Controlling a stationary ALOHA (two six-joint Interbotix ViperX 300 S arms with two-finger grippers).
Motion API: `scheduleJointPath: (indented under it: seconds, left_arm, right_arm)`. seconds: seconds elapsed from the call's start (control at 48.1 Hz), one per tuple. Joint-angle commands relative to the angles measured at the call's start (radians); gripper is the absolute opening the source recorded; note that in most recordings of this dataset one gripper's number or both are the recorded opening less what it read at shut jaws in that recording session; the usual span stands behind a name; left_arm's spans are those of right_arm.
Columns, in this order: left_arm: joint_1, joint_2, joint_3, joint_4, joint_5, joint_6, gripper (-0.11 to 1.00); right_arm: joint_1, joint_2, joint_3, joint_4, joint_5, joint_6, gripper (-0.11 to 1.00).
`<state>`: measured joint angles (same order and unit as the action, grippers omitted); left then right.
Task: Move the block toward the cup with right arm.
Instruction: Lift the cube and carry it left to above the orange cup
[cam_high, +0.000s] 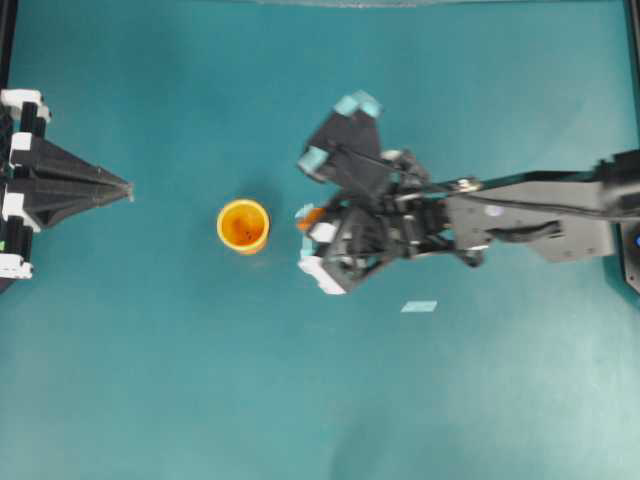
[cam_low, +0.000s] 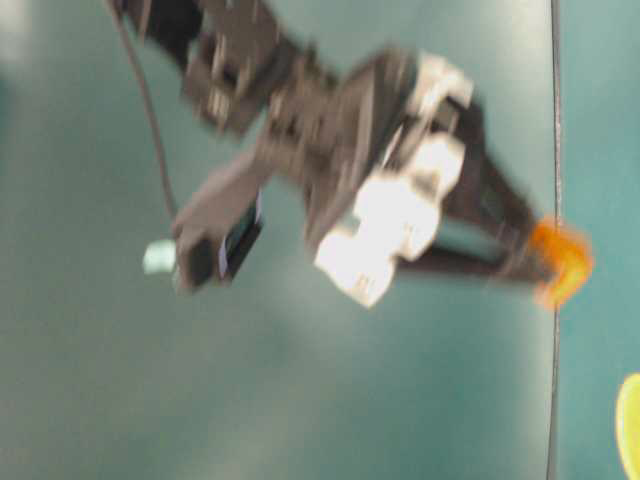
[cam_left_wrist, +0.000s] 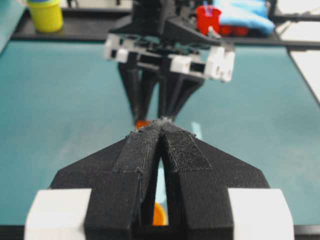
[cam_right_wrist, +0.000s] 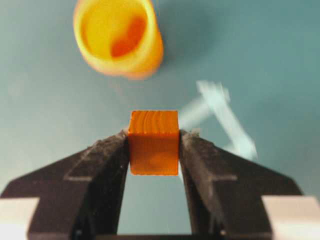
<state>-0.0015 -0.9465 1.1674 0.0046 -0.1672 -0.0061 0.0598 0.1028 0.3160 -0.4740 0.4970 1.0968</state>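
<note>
The block (cam_right_wrist: 153, 142), a small orange cube, sits clamped between the two black fingers of my right gripper (cam_right_wrist: 153, 135), which is shut on it. The overhead view shows only a sliver of the block (cam_high: 311, 214) at the tip of the right gripper (cam_high: 306, 222). The yellow cup (cam_high: 243, 225) stands upright a short gap to its left, and in the right wrist view the cup (cam_right_wrist: 118, 37) lies just ahead of the block. My left gripper (cam_high: 128, 190) rests at the far left, its jaws shut with nothing between them (cam_left_wrist: 162, 122).
A pale-blue tape strip (cam_high: 419, 306) lies on the teal table below the right arm. Beyond the table's far edge in the left wrist view stand a yellow tub (cam_left_wrist: 46, 15), a red cup (cam_left_wrist: 207, 19) and a blue cloth (cam_left_wrist: 245, 15).
</note>
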Motion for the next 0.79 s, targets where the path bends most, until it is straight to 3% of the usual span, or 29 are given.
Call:
scheduleJointPath:
  seconds: [0.0, 0.312, 0.77]
  left_arm:
    - [0.0, 0.008, -0.023, 0.003, -0.005, 0.0, 0.0]
    - [0.0, 0.006, -0.023, 0.002, -0.005, 0.0, 0.0]
    - [0.0, 0.008, -0.025, 0.003, -0.005, 0.0, 0.0]
  right_arm:
    - [-0.018, 0.009, -0.087, -0.038, -0.005, -0.003, 0.4]
    - [-0.04, 0.091, -0.227, -0.144, -0.005, -0.003, 0.4]
    - [-0.04, 0.123, -0.268, -0.156, -0.02, -0.003, 0.4]
